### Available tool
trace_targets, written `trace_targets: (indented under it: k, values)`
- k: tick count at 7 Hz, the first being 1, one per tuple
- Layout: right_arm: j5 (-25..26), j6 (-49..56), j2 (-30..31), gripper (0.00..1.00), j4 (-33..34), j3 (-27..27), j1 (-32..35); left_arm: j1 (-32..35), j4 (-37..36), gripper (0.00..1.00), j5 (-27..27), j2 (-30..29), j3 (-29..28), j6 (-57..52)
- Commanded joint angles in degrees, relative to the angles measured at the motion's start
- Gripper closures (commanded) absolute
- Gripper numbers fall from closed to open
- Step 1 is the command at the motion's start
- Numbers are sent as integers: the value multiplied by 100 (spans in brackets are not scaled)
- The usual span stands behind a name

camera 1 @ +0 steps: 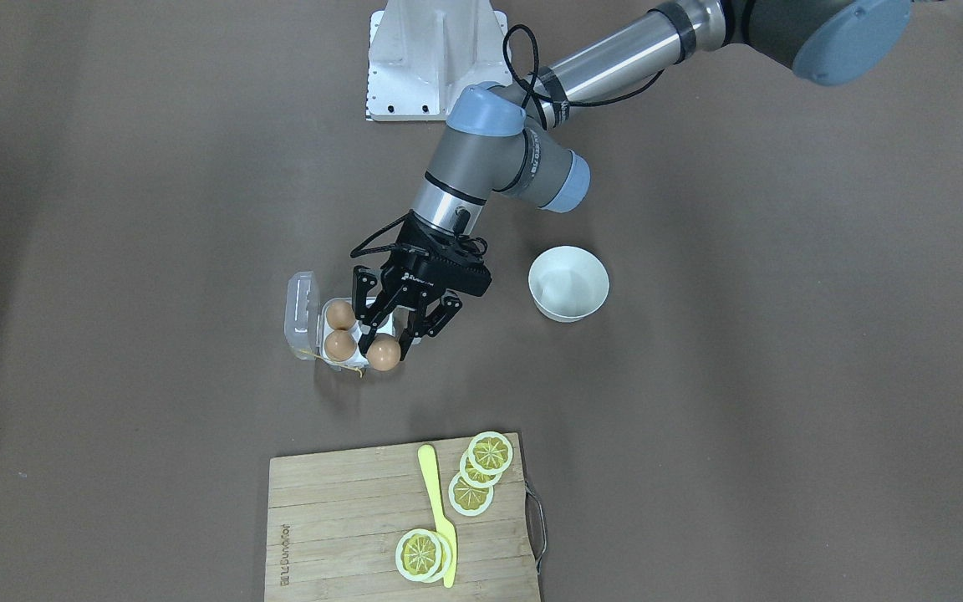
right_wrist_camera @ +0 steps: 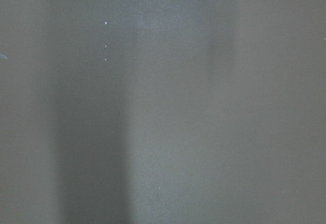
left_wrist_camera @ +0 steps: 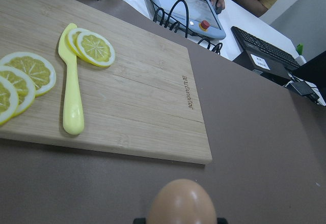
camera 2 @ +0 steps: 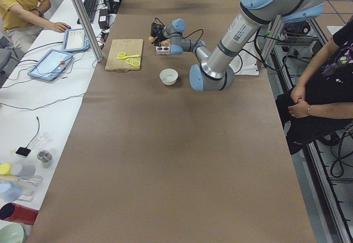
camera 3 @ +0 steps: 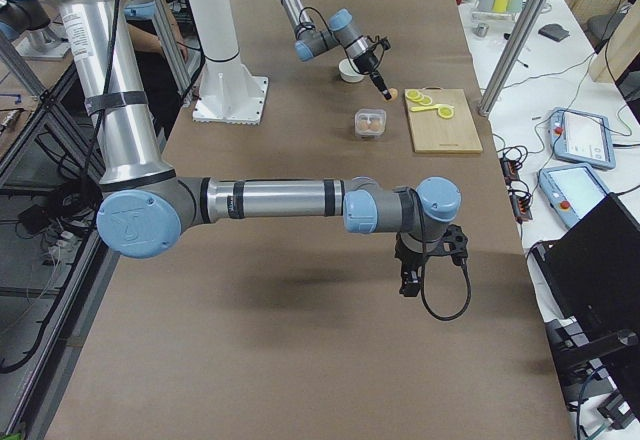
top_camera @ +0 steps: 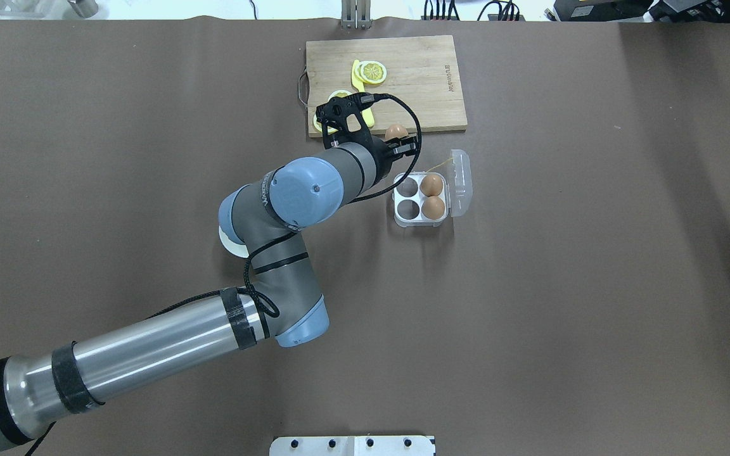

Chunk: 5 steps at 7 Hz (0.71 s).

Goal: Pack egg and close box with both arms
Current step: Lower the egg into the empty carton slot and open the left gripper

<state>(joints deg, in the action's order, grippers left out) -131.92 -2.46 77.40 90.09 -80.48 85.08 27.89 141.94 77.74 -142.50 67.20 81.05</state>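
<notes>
My left gripper [camera 1: 384, 344] is shut on an orange-brown egg [camera 1: 383, 354] and holds it just off the carton's corner on the cutting-board side. The egg also shows in the overhead view [top_camera: 396, 132] and at the bottom of the left wrist view [left_wrist_camera: 182, 201]. The clear egg carton [top_camera: 406, 218] lies open, its lid [top_camera: 461, 182] standing upright. Two eggs [top_camera: 431, 185] [top_camera: 433, 207] fill the cells beside the lid; the two cells nearer the arm are empty. My right gripper [camera 3: 415, 272] hangs over bare table far from the carton; I cannot tell whether it is open or shut.
A white bowl [camera 1: 568, 284] stands on the arm's side of the carton. A wooden cutting board [camera 1: 339, 518] with lemon slices [camera 1: 490, 452] and a yellow knife [camera 1: 437, 510] lies past the carton. A white pedestal [camera 1: 435, 58] is at the robot's edge.
</notes>
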Motion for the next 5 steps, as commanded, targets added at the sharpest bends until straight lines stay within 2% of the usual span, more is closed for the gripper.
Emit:
trace_targets:
  k: [1,5]
  values:
    - [0,0,3,0,0,-11,0,-64,0,57,-83,-119,-154,-1]
    - [9,0,3,0,0,-3,0,-178,0,54,-242,-226,-462,-10]
